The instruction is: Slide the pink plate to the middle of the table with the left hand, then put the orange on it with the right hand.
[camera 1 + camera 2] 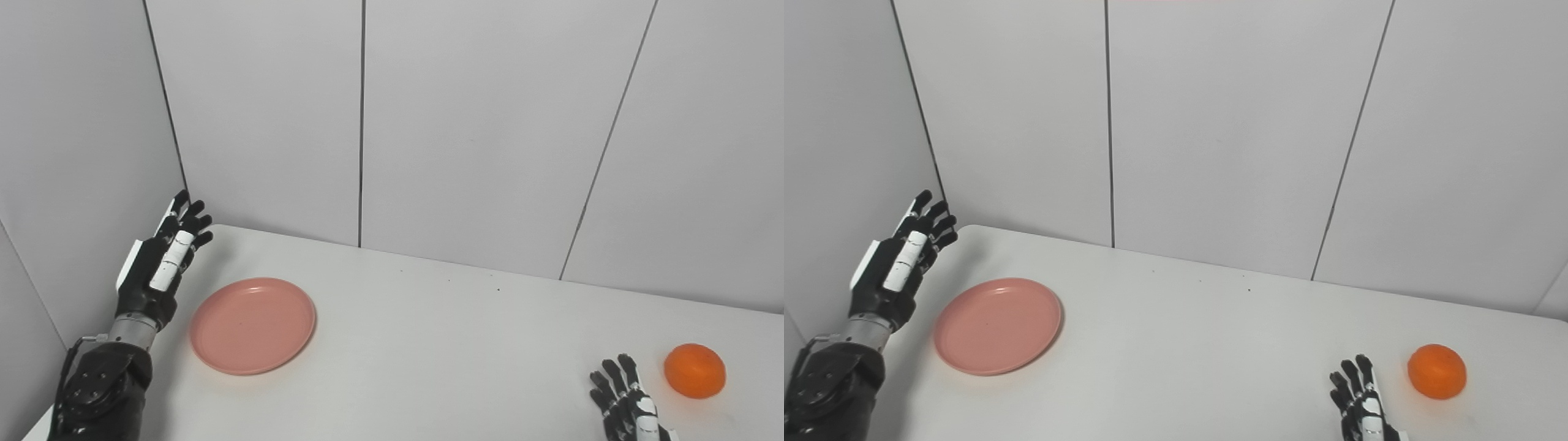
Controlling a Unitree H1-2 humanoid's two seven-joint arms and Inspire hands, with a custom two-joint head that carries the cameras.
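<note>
In the left eye view, the pink plate (253, 325) lies flat on the white counter (441, 343) toward its left side, not at the middle. The left robot hand (160, 263) is raised just beside the plate's left rim, fingers stretched out and apart, holding nothing and not touching the plate. The orange (695, 370) sits near the counter's right end, and the right robot hand (625, 404) waits low at the bottom edge just left of it, fingers spread, empty. In the right eye view the same layout shows: the plate (998, 325) is well apart from the orange (1437, 371), with bare counter between them. The first step, the slide, appears not yet begun. The next move likely calls for the left robot hand (900, 260) to come down against the plate's outer rim and push it rightward toward the middle while the right robot hand (1360, 401) waits.
</note>
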